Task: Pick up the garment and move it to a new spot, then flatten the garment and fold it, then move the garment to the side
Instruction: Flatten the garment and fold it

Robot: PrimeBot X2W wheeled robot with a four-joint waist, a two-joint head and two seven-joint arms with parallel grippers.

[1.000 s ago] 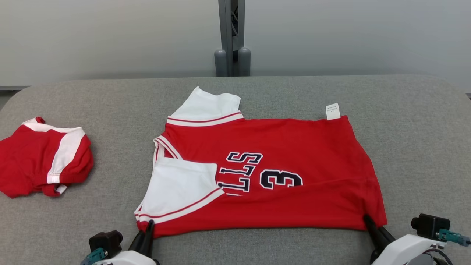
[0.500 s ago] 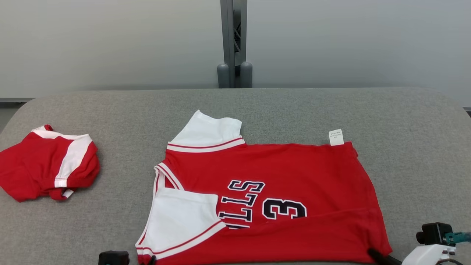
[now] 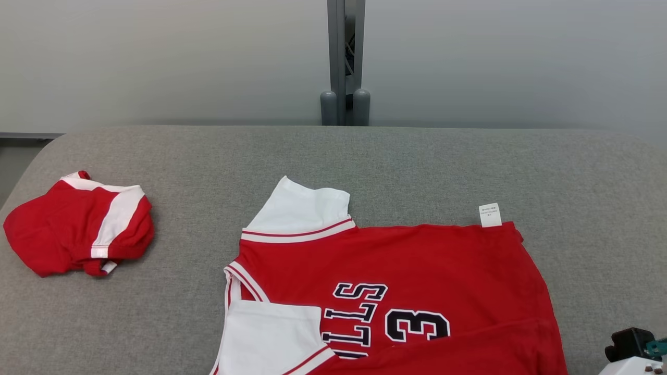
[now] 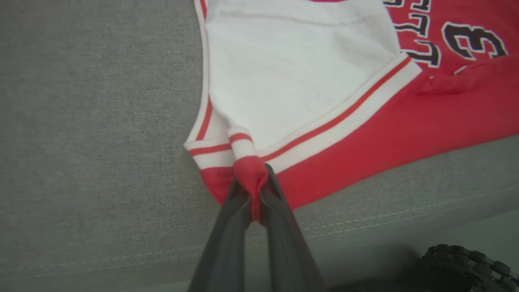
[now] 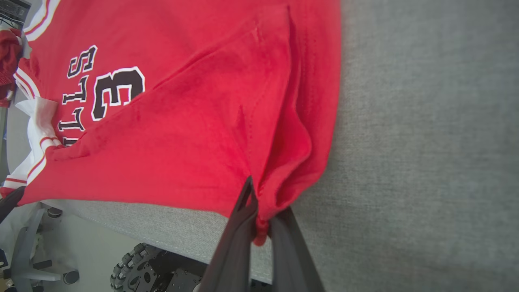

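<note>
red jersey point(image 3: 396, 281) is spread near front edge of grey table point(image 3: 156, 323), number side up, with its near edge lying on surface. left gripper point(image 4: 253, 188) is clamped on shoulder corner below white sleeve point(image 4: 292, 73). right gripper point(image 5: 262, 209) is clamped on hem corner. both near corners are held, probably so that jersey can be dragged toward front edge of table. second red garment point(image 3: 78, 229) is bunched well apart at left. table is covered with felt-like cloth, corners rounded. behind it, pale wall and grey post point(image 3: 344, 57) are seen. below table edge, knobby wheel point(image 5: 129, 259) is seen.
</note>
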